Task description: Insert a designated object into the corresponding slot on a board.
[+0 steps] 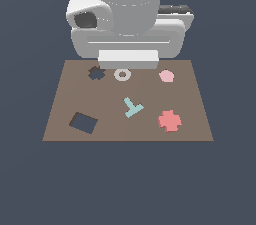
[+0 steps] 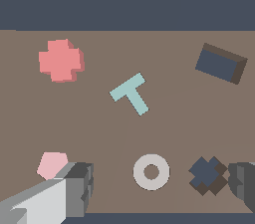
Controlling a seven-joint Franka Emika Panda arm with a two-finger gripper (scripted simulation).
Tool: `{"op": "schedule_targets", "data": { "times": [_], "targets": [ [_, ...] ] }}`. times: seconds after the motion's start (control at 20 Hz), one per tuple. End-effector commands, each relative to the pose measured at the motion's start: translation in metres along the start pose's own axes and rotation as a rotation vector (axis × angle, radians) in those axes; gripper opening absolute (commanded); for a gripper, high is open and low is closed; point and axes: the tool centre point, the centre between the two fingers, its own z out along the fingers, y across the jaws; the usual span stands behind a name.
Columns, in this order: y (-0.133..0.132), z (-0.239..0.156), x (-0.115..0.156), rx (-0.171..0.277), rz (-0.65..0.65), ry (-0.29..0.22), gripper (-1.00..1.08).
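The gripper hangs open and empty above the far edge of the board, over the grey ring. The red cross block lies flat near the board's front corner on the exterior view's right, well apart from the fingers. Reaching it likely means moving forward and leftward. The cross-shaped slot sits empty just beside the ring; the rectangular cutout is empty too

Count: one brown board. Four pieces: one salmon-red plus block, one teal T-piece, one pale pink pentagon, one grey ring. Two dark cutouts: one cross slot, one rectangular cutout.
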Motion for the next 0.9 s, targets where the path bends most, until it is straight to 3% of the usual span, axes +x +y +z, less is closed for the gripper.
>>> {"op": "schedule_targets", "data": {
  "times": [0.0, 0.4, 0.85],
  "targets": [
    [0.000, 0.000, 0.000, 0.000, 0.000, 0.000, 1.00],
    [-0.011, 0.011, 0.009, 0.001, -0.009, 0.000, 1.00],
    [-0.047, 0.046, 0.040, 0.002, -0.039, 0.001, 1.00]
  ]
}}
